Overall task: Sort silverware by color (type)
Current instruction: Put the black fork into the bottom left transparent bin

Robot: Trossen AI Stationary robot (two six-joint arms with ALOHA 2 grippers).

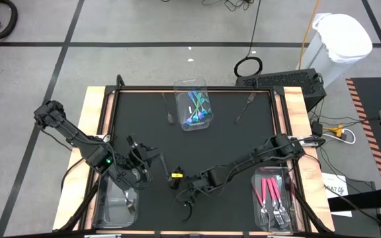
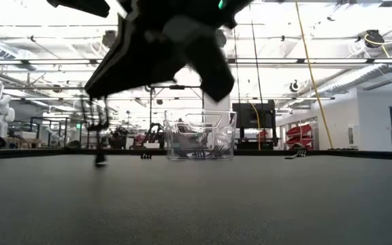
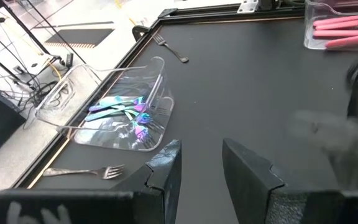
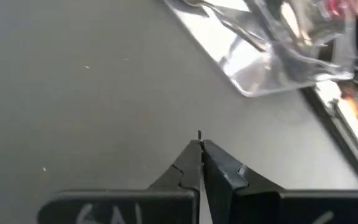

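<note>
While two dark forks (image 1: 245, 106) (image 1: 168, 110) lie loose on the black mat (image 1: 144, 125) at the far side, the sort is only partly done. One lies on each side of the clear bin of teal-handled pieces (image 1: 194, 109); both are close to it but outside it. Pink-handled pieces (image 1: 270, 192) are gathered in a bin at the near right corner. A third bin (image 1: 118, 205) at the near left corner holds a silver utensil; judged to be meant for the dark set.

Right gripper (image 4: 199, 146): low over bare mat near the middle of the near edge, fingers pressed together. A thin dark sliver shows at the tips, and the high view has a dark shape just below it. Cannot tell whether that is a pinched utensil or nothing. Both loose forks are well apart from it, across the mat.

Left gripper (image 3: 201, 146): hovers beside the near left bin, fingers parted, nothing between them.

Step in hand, as judged: a pick of dark silverware. If something is caught, next is a carry to the near left bin. If not, a reach to a far fork, with a flat pinch on a very thin handle.
</note>
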